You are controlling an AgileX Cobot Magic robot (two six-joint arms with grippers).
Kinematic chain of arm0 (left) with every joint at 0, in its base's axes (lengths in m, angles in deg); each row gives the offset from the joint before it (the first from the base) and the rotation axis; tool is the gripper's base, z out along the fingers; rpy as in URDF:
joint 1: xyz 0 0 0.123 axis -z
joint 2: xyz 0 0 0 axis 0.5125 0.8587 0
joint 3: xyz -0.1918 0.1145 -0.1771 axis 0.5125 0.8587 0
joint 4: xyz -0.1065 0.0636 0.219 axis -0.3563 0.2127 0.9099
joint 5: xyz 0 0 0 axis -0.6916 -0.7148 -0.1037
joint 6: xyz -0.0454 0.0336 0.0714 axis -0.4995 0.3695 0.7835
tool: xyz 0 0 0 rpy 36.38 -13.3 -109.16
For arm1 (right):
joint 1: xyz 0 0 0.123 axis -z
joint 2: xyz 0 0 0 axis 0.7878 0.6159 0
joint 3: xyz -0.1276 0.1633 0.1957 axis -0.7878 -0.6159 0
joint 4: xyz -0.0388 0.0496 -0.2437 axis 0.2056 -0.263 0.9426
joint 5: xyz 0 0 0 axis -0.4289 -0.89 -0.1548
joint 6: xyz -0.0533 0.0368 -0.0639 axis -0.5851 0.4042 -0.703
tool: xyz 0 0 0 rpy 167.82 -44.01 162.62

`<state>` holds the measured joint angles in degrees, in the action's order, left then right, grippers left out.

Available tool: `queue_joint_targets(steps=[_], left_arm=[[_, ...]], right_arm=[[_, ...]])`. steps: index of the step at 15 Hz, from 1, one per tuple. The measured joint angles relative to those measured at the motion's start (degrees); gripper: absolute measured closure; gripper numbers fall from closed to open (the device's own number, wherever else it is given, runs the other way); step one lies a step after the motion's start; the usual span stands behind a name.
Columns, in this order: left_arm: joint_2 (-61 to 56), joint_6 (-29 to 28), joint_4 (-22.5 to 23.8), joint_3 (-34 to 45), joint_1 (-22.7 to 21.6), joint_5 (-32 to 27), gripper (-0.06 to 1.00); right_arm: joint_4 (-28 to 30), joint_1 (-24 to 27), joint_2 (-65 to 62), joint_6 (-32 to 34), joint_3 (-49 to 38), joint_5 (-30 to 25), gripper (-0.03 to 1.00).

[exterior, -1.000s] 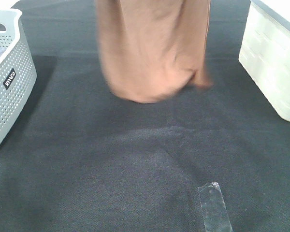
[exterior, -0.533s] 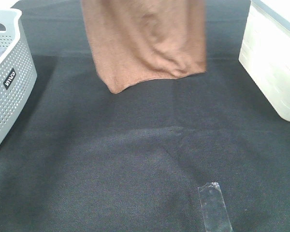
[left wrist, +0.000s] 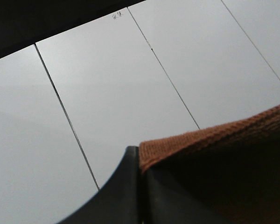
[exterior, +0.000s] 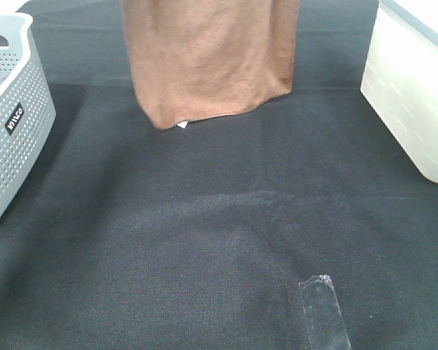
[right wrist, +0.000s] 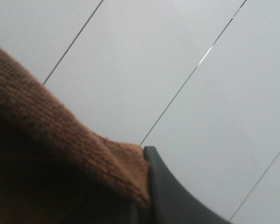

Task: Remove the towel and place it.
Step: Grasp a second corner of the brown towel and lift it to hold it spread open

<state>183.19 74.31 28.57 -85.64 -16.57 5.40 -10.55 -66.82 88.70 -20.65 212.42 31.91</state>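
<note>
The brown terry towel (exterior: 208,58) hangs down from above the top edge of the exterior high view, its lower edge just over the black table cover. A small white tag (exterior: 182,125) shows at its lower left corner. Both grippers are out of that view. In the left wrist view my left gripper (left wrist: 141,186) is shut on the towel's edge (left wrist: 214,135), with a dark finger (left wrist: 116,196) against the cloth. In the right wrist view my right gripper (right wrist: 147,191) is shut on the towel's edge (right wrist: 51,121). Both wrist cameras look up at a white panelled ceiling.
A grey perforated basket (exterior: 11,117) stands at the left edge. A white bin (exterior: 412,87) stands at the right edge. A strip of clear tape (exterior: 323,310) lies on the black table cover (exterior: 204,240) near the front.
The towel's hanging lower end has swung and straightened out. Its bunched bottom now hangs flat, a little higher, and the white tag has come into view.
</note>
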Motion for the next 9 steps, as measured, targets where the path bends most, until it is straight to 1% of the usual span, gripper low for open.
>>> queue_joint_targets(steps=[1, 3, 4, 8, 9], left_arm=[[3.6, -0.2, 0.1, -6.1, 0.0, -1.8, 0.94], [5.4, -0.2, 0.4, -9.9, 0.0, -2.2, 0.94], [5.4, -0.4, 0.9, -10.5, -0.1, -2.2, 0.94], [5.4, -0.8, 5.6, -10.9, -0.1, -2.5, 0.94], [5.3, -1.3, 6.0, -10.9, -0.1, -3.0, 0.94]], right_arm=[[-1.1, 0.4, 0.5, 0.0, 0.8, 0.1, 0.97], [-1.9, 0.5, 0.6, 0.0, 1.0, 0.3, 0.97], [-2.1, 0.5, 0.6, 0.2, 1.0, 0.2, 0.97], [-2.1, 0.5, 0.6, 1.9, 1.1, -1.9, 0.97], [-2.1, 0.5, 0.6, 1.9, 1.1, -2.5, 0.97]])
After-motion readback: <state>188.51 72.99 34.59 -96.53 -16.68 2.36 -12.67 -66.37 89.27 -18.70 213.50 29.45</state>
